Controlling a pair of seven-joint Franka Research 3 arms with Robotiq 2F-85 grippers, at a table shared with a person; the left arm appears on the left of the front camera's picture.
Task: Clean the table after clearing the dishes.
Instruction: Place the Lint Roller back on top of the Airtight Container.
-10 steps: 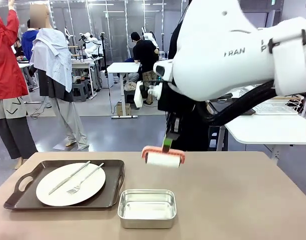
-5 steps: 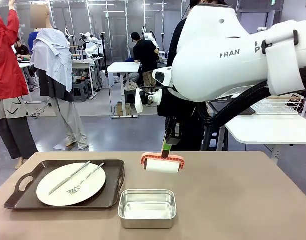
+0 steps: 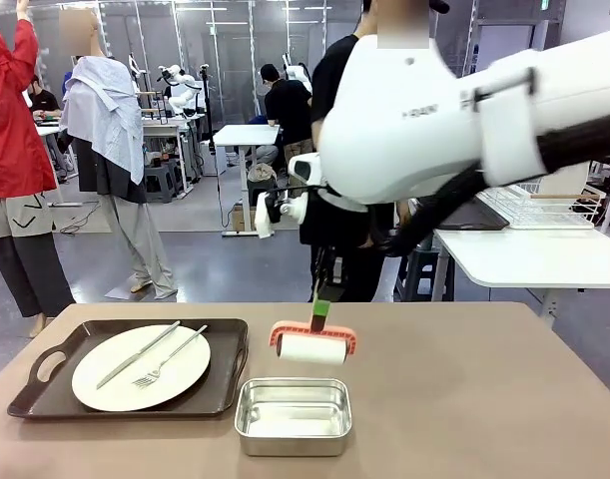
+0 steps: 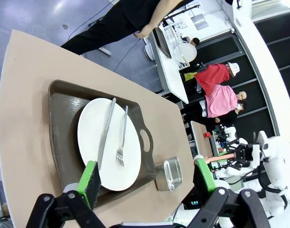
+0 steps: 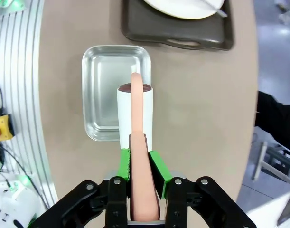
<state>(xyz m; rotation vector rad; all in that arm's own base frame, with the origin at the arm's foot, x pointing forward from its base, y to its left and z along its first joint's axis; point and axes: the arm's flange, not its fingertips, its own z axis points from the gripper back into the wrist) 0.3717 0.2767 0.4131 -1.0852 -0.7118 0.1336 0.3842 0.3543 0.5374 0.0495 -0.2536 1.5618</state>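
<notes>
Table [image 5: 201,95] under right gripper [image 5: 140,164] clamping lint roller [image 5: 126,114], near tin [image 5: 104,90].

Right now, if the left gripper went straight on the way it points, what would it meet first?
Most likely the dark tray carrying the white plate: it lies ahead of the left gripper, between its open jaws. Depth is unclear, so plate or tray rim may come first.

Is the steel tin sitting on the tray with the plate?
No, the steel tin sits on the bare table beside the tray.
</notes>
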